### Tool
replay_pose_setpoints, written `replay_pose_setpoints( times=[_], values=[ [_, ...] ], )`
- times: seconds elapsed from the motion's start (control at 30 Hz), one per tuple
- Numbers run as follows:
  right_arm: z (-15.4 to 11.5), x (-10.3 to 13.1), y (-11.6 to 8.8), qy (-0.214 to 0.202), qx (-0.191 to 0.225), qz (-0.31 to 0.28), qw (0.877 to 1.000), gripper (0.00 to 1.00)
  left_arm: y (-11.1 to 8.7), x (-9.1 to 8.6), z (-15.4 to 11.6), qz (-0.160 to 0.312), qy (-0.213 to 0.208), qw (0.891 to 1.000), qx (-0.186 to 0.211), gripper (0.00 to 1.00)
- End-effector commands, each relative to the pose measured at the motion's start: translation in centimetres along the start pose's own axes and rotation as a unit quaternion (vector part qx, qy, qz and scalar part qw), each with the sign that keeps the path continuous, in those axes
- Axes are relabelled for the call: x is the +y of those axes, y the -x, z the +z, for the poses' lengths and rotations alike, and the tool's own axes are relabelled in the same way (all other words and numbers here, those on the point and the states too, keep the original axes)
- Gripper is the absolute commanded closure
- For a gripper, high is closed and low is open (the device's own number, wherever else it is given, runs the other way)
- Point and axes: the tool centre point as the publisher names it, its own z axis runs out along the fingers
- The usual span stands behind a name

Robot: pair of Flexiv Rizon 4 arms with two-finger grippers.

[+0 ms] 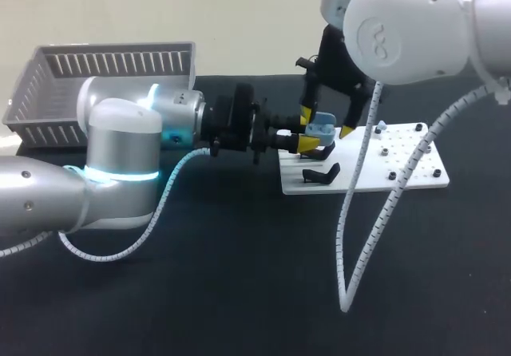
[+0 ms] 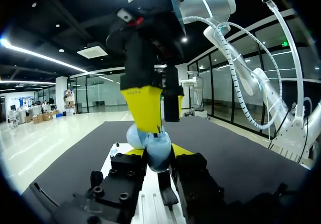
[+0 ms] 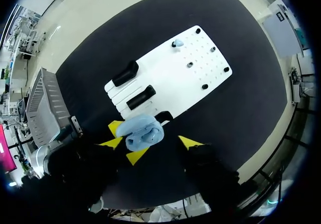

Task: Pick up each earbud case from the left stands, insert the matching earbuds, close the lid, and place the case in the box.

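While the left gripper [image 2: 156,153] is clamping the light-blue rounded plastic earbud case [image 1: 322,123] above the white perforated board's [image 1: 415,172] left edge, the right gripper [image 3: 162,149] is hanging spread-fingered over it, so earbud insertion is probably pending, calling for an opened lid.

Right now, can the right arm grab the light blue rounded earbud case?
Probably yes: the open right gripper hangs over the light blue earbud case held by the left gripper; nothing sits between.
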Motion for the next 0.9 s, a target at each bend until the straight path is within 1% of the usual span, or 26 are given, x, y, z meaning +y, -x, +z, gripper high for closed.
replay_pose_setpoints(
  times=[0.03,0.1,0.13,0.17,0.2,0.23,0.27,0.33,0.4,0.43,0.47,0.5,0.53,0.67,0.8,0.83,0.9],
  values=[
    [-1.4,-1.6,-1.2,0.044,-0.004,-0.033,0.998,0.01,0.0,-0.3,0.1,0.002,0.001,1.0,-0.001,1.0],
    [-1.9,-1.8,-2.0,0.057,-0.013,-0.095,0.994,0.0,0.0,-0.3,0.1,0.002,0.001,1.0,-0.001,1.0],
    [-2.1,-2.0,-2.2,0.067,-0.018,-0.114,0.991,0.0,0.0,-0.3,0.1,0.002,0.001,1.0,-0.001,1.0],
    [-2.4,-2.2,-2.3,0.089,-0.032,-0.127,0.987,0.0,0.0,-0.3,0.1,0.002,0.001,1.0,-0.001,1.0],
    [-2.8,-2.6,-2.3,0.099,-0.045,-0.147,0.983,0.03,0.0,-0.3,0.1,0.002,0.001,1.0,-0.001,1.0],
    [-2.9,-2.9,-2.3,0.095,-0.066,-0.164,0.98,0.05,0.0,-0.3,0.1,0.002,0.001,1.0,-0.001,1.0],
    [-3.2,-3.4,-2.2,0.101,-0.086,-0.173,0.976,0.07,0.0,-0.3,0.1,0.002,0.001,1.0,-0.001,1.0],
    [-3.8,-4.3,-1.8,0.119,-0.109,-0.189,0.969,0.13,0.0,-0.3,0.1,0.002,0.001,1.0,-0.001,1.0],
    [-4.1,-5.2,-1.1,0.116,-0.141,-0.196,0.963,0.17,0.0,-0.3,0.1,0.002,0.001,1.0,-0.001,1.0],
    [-4.3,-5.6,-0.8,0.12,-0.152,-0.196,0.961,0.22,0.0,-0.3,0.1,0.002,0.001,1.0,-0.001,1.0],
    [-4.4,-6.1,-0.4,0.122,-0.16,-0.195,0.96,0.32,0.0,-0.3,0.1,0.002,0.001,1.0,-0.001,1.0],
    [-4.5,-6.5,0.0,0.122,-0.166,-0.194,0.959,0.36,0.0,-0.3,0.1,0.002,0.001,1.0,-0.001,1.0],
    [-4.5,-6.8,0.3,0.122,-0.166,-0.193,0.959,0.33,0.0,-0.3,0.1,0.002,0.001,1.0,-0.001,1.0],
    [-4.0,-7.6,1.6,0.118,-0.172,-0.193,0.959,0.33,0.0,-0.3,0.1,0.002,0.001,1.0,-0.001,1.0],
    [-3.3,-8.1,3.5,0.117,-0.173,-0.194,0.959,0.39,0.0,-0.3,0.1,0.002,0.001,1.0,-0.001,1.0],
    [-3.2,-8.1,4.0,0.117,-0.173,-0.194,0.958,0.42,0.0,-0.3,0.1,0.002,0.001,1.0,-0.001,1.0],
    [-2.8,-8.1,5.1,0.116,-0.172,-0.194,0.959,0.38,0.0,-0.3,0.1,0.002,0.001,1.0,-0.001,1.0]
  ],
)
